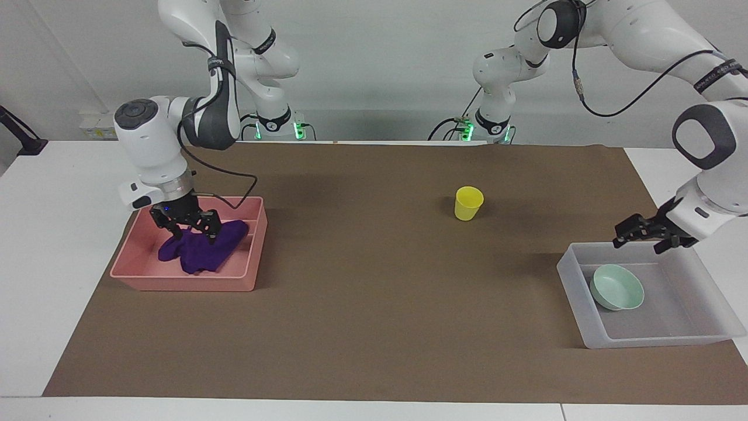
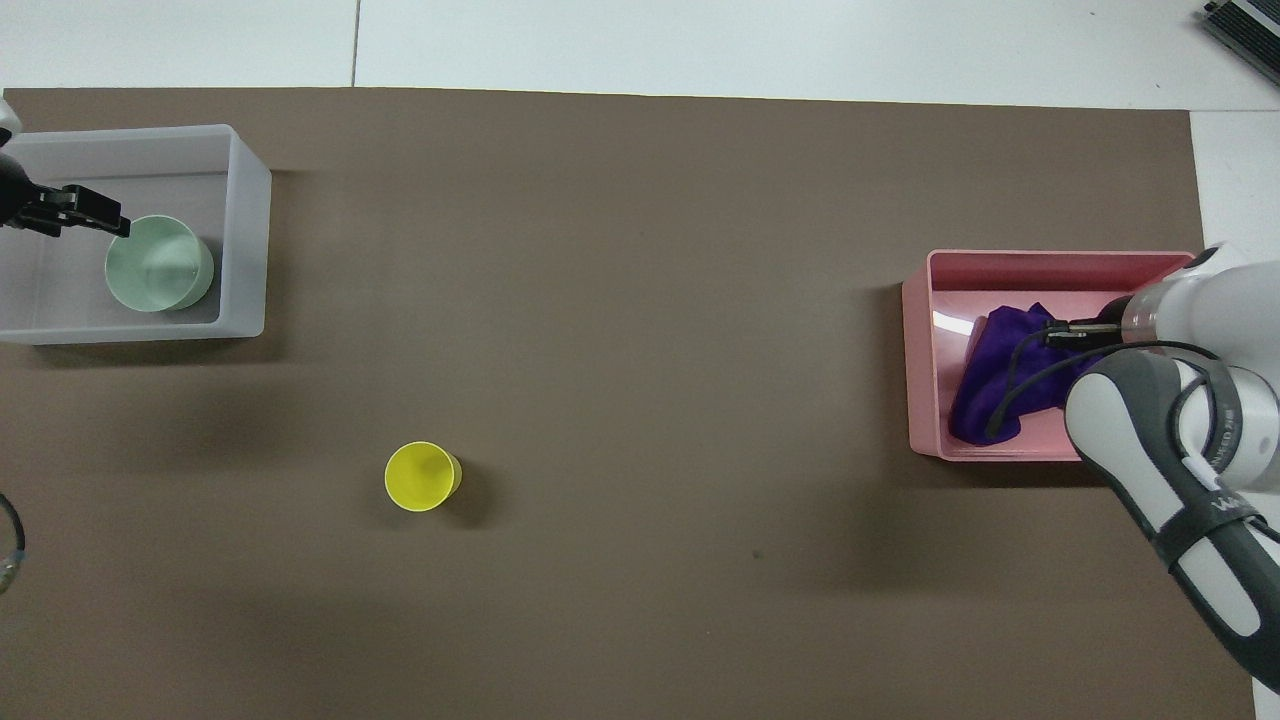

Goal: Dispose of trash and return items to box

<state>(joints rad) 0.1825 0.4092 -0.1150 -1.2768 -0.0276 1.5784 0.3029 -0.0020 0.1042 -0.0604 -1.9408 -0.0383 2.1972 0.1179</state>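
Right gripper (image 1: 191, 229) spread open just above the purple rag (image 1: 201, 250) in the pink tray (image 1: 175, 279), left gripper (image 1: 647, 232) open over the clear box (image 1: 654, 339) holding the green bowl (image 1: 616, 286), yellow cup (image 1: 468, 203) mid-desk

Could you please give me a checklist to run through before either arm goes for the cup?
1. Rag in the pink tray: ok, it lies inside.
2. Right end effector let go of the rag: ok, fingers spread just above it; contact cannot tell.
3. Bowl in the box: ok, it rests on the floor of the box.
4. Left end effector clear of the bowl: ok, open and raised over the box's rim.
5. Cup upright and unobstructed: ok, it stands alone on the mat, nearer to the robots than the box.
6. Cup in the box: not ok, not yet done.
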